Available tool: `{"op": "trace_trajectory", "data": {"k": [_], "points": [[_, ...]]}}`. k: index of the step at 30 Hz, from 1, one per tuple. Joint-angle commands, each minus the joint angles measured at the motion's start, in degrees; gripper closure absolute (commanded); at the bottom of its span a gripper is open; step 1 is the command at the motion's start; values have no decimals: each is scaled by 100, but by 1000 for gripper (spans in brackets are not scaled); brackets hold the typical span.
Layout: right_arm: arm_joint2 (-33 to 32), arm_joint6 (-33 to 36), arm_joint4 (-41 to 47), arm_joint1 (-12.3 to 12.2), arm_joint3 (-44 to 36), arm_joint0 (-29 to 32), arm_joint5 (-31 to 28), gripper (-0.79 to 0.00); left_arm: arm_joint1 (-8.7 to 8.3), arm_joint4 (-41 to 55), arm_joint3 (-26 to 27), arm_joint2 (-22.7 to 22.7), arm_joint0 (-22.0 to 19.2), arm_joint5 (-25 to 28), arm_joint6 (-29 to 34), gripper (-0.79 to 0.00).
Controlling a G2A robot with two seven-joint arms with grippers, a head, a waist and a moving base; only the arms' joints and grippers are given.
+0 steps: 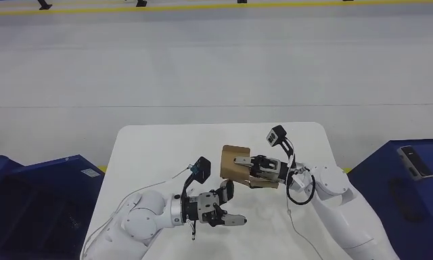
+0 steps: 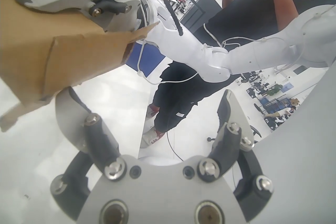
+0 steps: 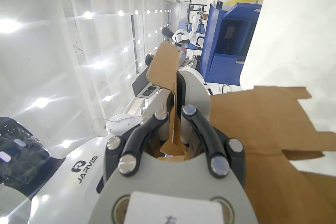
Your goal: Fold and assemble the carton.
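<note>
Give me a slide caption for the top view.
Right gripper holds the brown carton over the white table; left gripper open nearby.

A large robotics hall is shown. A pale polished floor point(image 1: 203, 63) is crossed by a yellow painted line point(image 1: 203, 5) at the top view's upper edge. Rows of round ceiling lights point(image 3: 120, 13) and a distant white humanoid robot point(image 3: 183, 37) are seen.

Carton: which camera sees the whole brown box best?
The top view: the whole carton shows there, held by the right gripper. The left wrist view cuts off one side; the right wrist view sees its flaps up close.
</note>
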State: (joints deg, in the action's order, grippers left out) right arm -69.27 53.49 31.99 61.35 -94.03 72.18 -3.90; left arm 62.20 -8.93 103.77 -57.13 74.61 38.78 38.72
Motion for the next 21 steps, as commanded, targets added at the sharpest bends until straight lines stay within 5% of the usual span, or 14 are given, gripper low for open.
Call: {"op": "trace_trajectory", "data": {"k": [1, 21], "points": [[-26, -36, 58, 5, 55, -24, -28, 0, -2, -13, -6, 2, 7, 5, -29, -785], [-137, 108, 171, 7, 118, -57, 24, 0, -30, -84, -62, 21, 25, 30, -123, -785]]}}
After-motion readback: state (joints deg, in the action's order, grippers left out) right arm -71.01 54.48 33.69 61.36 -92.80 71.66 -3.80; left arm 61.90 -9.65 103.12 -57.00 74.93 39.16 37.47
